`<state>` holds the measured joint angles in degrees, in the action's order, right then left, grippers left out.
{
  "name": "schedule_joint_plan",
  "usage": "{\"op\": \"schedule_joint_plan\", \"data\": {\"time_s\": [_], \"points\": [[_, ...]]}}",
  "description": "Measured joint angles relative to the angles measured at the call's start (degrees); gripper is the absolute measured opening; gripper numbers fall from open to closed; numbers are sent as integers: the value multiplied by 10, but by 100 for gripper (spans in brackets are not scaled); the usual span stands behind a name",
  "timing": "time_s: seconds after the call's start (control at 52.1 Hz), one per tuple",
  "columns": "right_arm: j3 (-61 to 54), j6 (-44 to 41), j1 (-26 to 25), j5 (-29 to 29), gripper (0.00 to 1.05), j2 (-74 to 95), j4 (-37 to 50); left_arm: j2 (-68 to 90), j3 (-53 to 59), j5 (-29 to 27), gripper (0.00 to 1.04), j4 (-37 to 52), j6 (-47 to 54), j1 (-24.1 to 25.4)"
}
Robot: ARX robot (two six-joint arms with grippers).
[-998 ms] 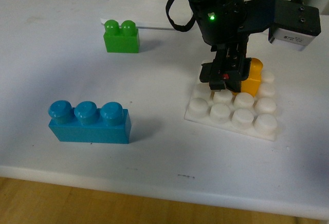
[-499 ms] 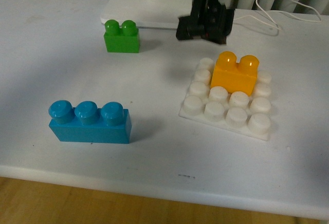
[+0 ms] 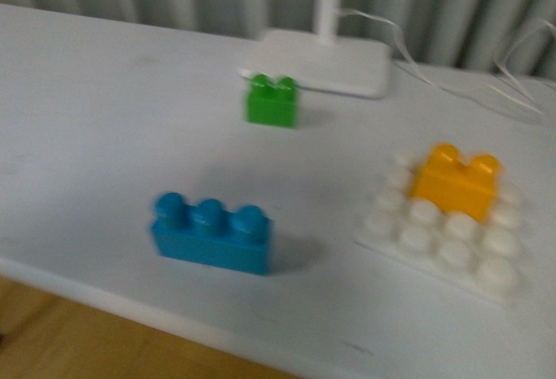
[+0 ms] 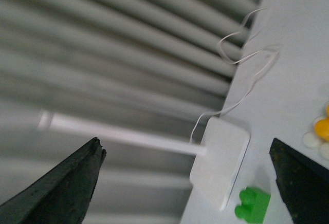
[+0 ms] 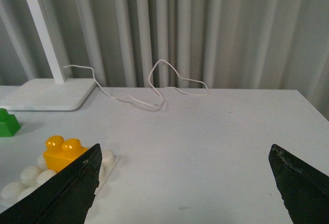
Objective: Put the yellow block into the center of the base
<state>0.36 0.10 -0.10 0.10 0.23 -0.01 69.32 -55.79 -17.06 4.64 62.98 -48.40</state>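
Front view: yellow block point(image 3: 456, 182) seated on base point(image 3: 408, 240); both fingers spread, empty.

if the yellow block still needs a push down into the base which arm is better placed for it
Probably the left, which was just at the block. The right's open gripper points past the yellow block on the base. The left gripper, also open, catches the block only at its view's edge.

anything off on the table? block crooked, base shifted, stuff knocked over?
Nothing stands out. The yellow block sits upright on the base, square to its stud rows, toward the far side. The green brick and blue brick stand upright. Both hands are open and empty. The front view is blurred, so fine seating can't be judged.
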Motion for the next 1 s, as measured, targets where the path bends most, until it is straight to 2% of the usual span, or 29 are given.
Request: {"op": "schedule_joint_plan", "data": {"time_s": [0.23, 0.307, 0.365, 0.48, 0.614, 0.672, 0.825, 0.864, 0.959, 0.998], "points": [[0, -1, 0, -3, 95, 0, 0, -211, 163, -158, 98, 45, -84, -26], [0, -1, 0, -2, 95, 0, 0, -322, 227, -227, 98, 47, -158, -24], [0, -1, 0, -1, 95, 0, 0, -364, 253, -248, 98, 38, -211, -17], [0, -1, 0, -1, 95, 0, -1, -462, 353, -224, 98, -45, -401, 59], [0, -1, 0, -2, 95, 0, -1, -462, 368, -218, 98, -46, -478, 65], [0, -1, 0, -1, 95, 0, -1, -474, 377, -217, 90, -23, -519, 75], [0, -1, 0, -1, 95, 0, -1, -531, 418, -146, 65, -25, -597, 154], [0, -1, 0, -2, 95, 0, -1, -552, 434, -111, 54, -30, -610, 191], [0, -1, 0, -2, 95, 0, -1, -578, 453, -62, 38, -37, -619, 241], [0, -1, 0, -1, 95, 0, -1, -591, 464, -33, 27, -40, -621, 271]]}}
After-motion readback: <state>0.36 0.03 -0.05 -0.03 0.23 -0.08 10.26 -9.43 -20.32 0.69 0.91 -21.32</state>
